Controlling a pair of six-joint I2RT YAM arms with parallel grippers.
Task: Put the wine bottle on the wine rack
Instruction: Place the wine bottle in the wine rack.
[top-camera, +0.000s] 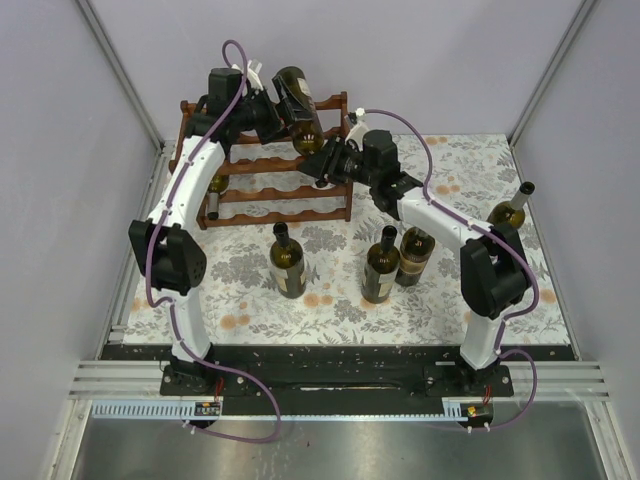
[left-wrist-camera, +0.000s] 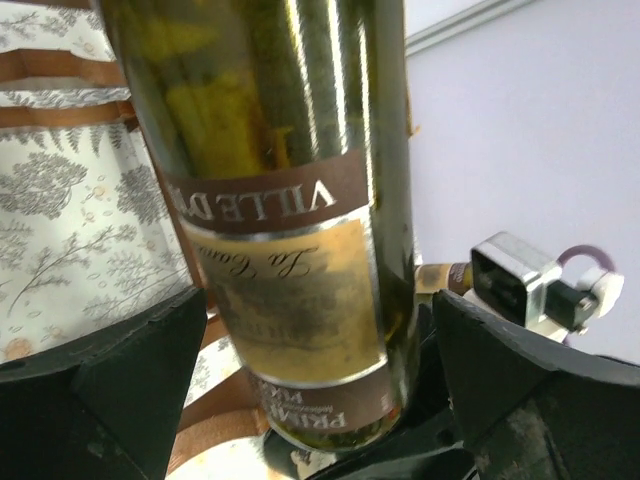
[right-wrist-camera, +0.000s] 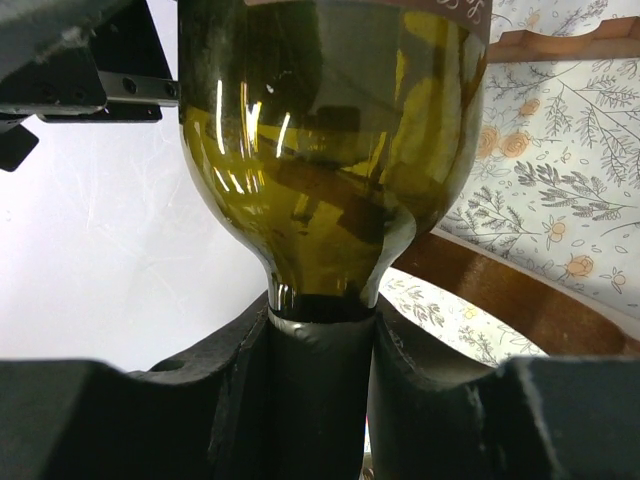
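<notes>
So the dark green glass wine bottle (top-camera: 298, 108) is tilted just over the top of the reddish-brown wavy-railed wooden wine rack (top-camera: 270, 190), neck pointing at the right gripper (right-wrist-camera: 320, 335) that's clamped on it, while the left gripper (left-wrist-camera: 315, 370) sits wide open around the labelled body.

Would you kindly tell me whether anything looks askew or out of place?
Nothing spilled or broken; the wine bottle over the wine rack is slightly diagonal, its neck in the shut right gripper.
</notes>
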